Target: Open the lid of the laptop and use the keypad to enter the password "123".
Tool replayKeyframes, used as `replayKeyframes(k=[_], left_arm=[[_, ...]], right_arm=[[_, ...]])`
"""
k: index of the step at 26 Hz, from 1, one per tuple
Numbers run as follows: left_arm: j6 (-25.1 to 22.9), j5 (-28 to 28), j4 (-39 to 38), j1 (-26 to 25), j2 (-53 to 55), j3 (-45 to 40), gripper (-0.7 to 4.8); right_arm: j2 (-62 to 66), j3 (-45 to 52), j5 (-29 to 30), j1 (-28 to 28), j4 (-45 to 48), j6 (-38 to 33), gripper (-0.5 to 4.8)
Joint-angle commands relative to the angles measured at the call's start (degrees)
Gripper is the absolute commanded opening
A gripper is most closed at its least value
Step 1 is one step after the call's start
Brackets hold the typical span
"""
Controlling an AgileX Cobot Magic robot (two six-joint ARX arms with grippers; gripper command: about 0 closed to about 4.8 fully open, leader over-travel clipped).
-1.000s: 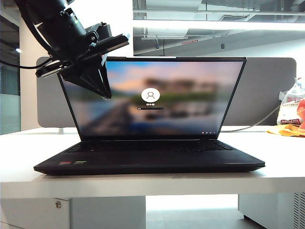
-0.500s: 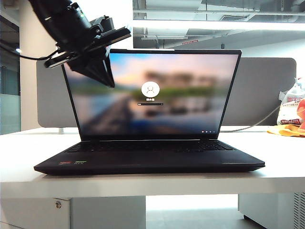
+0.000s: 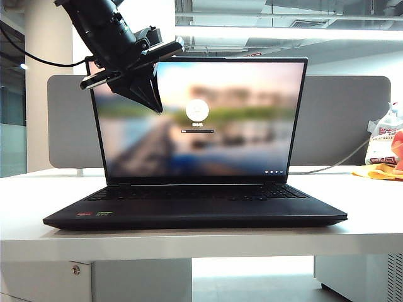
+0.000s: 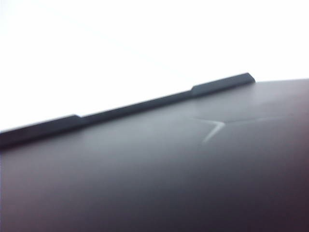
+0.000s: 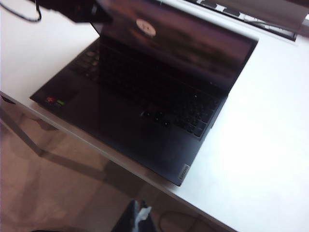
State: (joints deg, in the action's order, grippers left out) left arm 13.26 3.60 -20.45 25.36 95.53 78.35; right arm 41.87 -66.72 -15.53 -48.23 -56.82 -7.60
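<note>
Left gripper [image 3: 146,88], jaws closed, covers the lid's [image 3: 198,116] upper left corner; right gripper has its jaws closed; the keypad [image 5: 193,121] is blurred.

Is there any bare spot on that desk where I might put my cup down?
Yes: bare white table left of the laptop, and some to its right before the orange things. The left gripper crowds the lid's upper left corner.
</note>
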Motion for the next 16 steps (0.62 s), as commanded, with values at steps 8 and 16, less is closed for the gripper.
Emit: replayKeyframes(k=[8, 16], left_arm=[[-2.4, 1.8, 0.7, -4.9, 4.7, 9.2, -0.06], [-3.8, 1.8, -0.3, -5.2, 9.1, 14.8, -0.06]], right_arm=[[0.4, -0.2, -1.5, 0.0, 0.1, -0.5, -0.09], [1.1, -0.2, -3.0, 0.0, 0.0, -1.4, -0.09]])
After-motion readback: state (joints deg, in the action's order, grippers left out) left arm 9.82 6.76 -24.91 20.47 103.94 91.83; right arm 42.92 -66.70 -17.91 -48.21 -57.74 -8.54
